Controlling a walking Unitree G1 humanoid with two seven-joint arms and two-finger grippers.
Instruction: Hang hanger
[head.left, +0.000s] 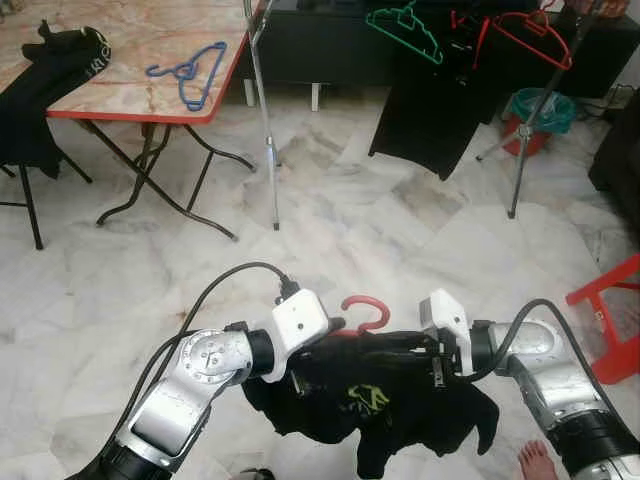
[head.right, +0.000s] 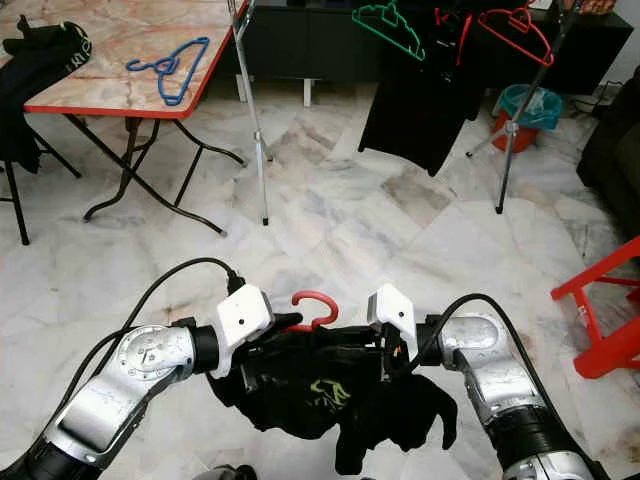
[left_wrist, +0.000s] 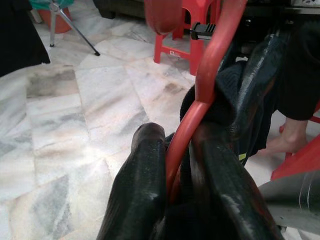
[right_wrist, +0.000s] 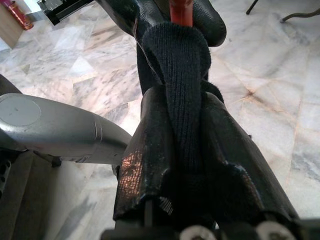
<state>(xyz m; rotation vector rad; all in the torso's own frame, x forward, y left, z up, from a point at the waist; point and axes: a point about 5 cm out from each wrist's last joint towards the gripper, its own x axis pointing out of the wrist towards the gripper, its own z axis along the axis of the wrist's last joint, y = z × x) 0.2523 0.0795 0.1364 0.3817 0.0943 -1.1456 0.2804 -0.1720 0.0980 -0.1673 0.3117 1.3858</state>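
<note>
Grippers meet low before me: my left gripper (left_wrist: 177, 165) pinches the red hanger (head.left: 366, 312); my right gripper (right_wrist: 182, 125) clamps the black shirt (head.left: 380, 400) draped on it; open marble floor (head.left: 340, 220) stretches ahead to the clothes rack (head.left: 262, 110).

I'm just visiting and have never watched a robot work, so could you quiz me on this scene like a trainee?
1. True or false: the left gripper is shut on the red hanger.
2. Which colour is the hanger lying on the folding table? A) green B) blue C) yellow
3. Fill in: the right gripper is clamped on the ____ that hangs from the red hanger.

Key: 1 true, its fingers pinch the hanger's bar. 2 B, the blue hanger. 3 black garment.
</note>
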